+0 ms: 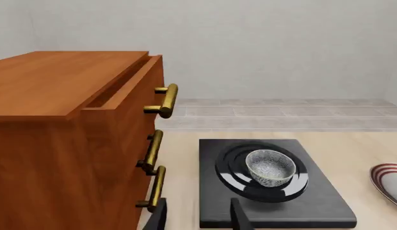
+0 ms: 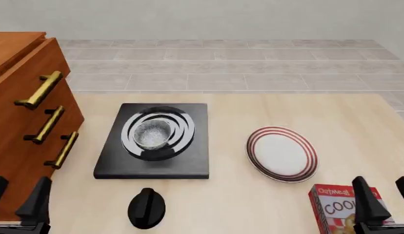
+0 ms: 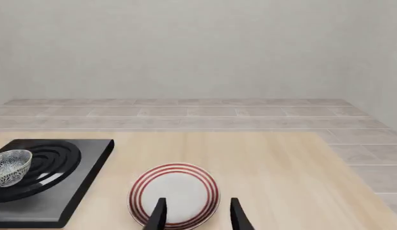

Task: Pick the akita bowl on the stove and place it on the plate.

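Note:
The akita bowl is small, speckled grey-white inside, and sits upright on the burner rings of the black stove. The same bowl shows in the left wrist view, and at the edge of the right wrist view the bowl appears again. To the stove's right lies the white plate with red rings. My left gripper stands open at the near left corner, well short of the stove. At the near right, my right gripper is open too, nothing between its fingers.
A wooden drawer cabinet with brass handles stands at the left, close to my left gripper. A black round knob lies in front of the stove. A red oatmeal cookie box stands at the near right beside my right gripper.

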{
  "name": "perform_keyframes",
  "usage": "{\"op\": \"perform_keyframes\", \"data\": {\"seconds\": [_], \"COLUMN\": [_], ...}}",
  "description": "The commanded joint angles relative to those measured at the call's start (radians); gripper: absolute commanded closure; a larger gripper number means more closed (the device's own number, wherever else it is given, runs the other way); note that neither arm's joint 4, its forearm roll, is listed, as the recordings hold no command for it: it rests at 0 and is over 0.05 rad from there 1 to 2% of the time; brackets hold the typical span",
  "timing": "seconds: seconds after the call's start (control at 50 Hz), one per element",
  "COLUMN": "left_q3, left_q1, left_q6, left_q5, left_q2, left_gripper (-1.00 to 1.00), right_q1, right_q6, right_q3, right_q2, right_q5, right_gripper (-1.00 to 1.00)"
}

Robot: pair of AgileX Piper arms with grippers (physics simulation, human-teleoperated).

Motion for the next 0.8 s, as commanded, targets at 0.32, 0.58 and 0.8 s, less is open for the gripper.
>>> {"op": "perform_keyframes", "data": {"seconds": [0.32,0.58,0.8], "left_q3": [-0.003,-0.003,-0.003], "left_q1": [0.0,0.0,0.0], "left_q6": [0.0,0.0,0.0], "left_q5": [-0.001,-0.001,-0.001], "left_q2": [0.005,0.005,0.005], "left_gripper": [-1.0,-1.0,-1.0], "right_q1": [-0.001,0.073,0.078], "right_q6": [-0.038,-0.052,-0.059], "right_q3": [0.0,-0.134,-0.253], "right_q2": [0.02,0.195,0.337], "right_q5": [-0.003,-0.036,-0.014], "right_gripper": [-1.0,-1.0,-1.0]}}
